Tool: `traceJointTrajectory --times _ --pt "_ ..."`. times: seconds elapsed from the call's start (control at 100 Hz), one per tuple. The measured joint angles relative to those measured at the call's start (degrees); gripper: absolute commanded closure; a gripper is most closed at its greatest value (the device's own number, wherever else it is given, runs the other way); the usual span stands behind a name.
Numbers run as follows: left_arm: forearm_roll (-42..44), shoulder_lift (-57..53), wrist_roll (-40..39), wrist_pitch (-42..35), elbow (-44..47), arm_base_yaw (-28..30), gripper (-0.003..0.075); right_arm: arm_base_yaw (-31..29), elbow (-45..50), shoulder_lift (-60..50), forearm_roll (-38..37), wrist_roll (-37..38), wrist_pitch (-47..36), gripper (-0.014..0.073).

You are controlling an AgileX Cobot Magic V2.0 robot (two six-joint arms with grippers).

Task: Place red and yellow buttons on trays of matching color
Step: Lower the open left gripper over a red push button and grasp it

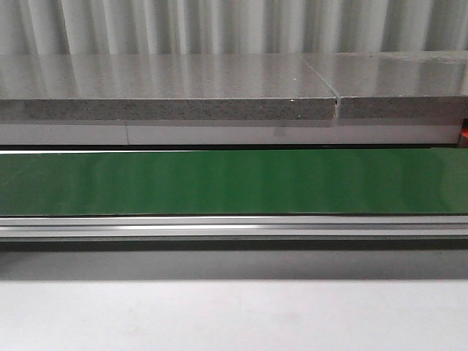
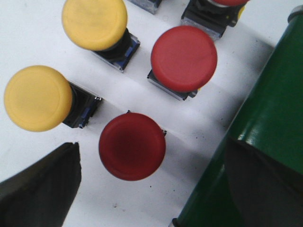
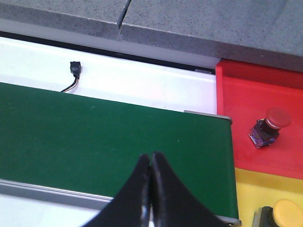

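Several loose buttons stand on the white table in the left wrist view: two yellow ones [image 2: 38, 98] [image 2: 94, 22] and red ones [image 2: 183, 58]. My left gripper [image 2: 151, 156] is open, and the nearest red button [image 2: 132, 146] sits between its dark fingers [image 2: 42, 189], untouched. In the right wrist view my right gripper [image 3: 150, 156] is shut and empty over the green belt. Beside the belt's end, a red tray [image 3: 246, 94] holds a red button [image 3: 271, 125] and a yellow tray [image 3: 251, 189] holds a yellow button [image 3: 286, 213]. The front view shows no gripper or button.
The green conveyor belt [image 1: 234, 179] runs across the table with an aluminium rail [image 1: 234, 228] along its near side. Behind it lies a grey stone slab [image 1: 168, 88]. The belt's edge [image 2: 270, 118] lies close beside the loose buttons. A black plug with wires [image 3: 74, 68] lies behind the belt.
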Motion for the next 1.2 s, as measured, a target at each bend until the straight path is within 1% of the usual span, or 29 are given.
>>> traceJointTrajectory --times 0.33,0.9,1.12,1.2 --pt "-0.4 0.0 0.2 -0.4 0.0 3.3 0.0145 0.0 0.0 0.0 0.0 0.0 0.0 0.0662" --pt "-1.5 0.1 1.5 -1.3 0.0 3.3 0.0145 0.0 0.0 0.0 0.0 0.0 0.0 0.0662" --pt "-2.4 3.8 2.2 -1.6 0.0 3.3 0.0146 0.0 0.0 0.0 0.0 0.0 0.0 0.0662" --pt "-2.6 4.6 2.2 -1.6 0.0 3.3 0.0160 0.0 0.0 0.0 0.0 0.0 0.0 0.0662"
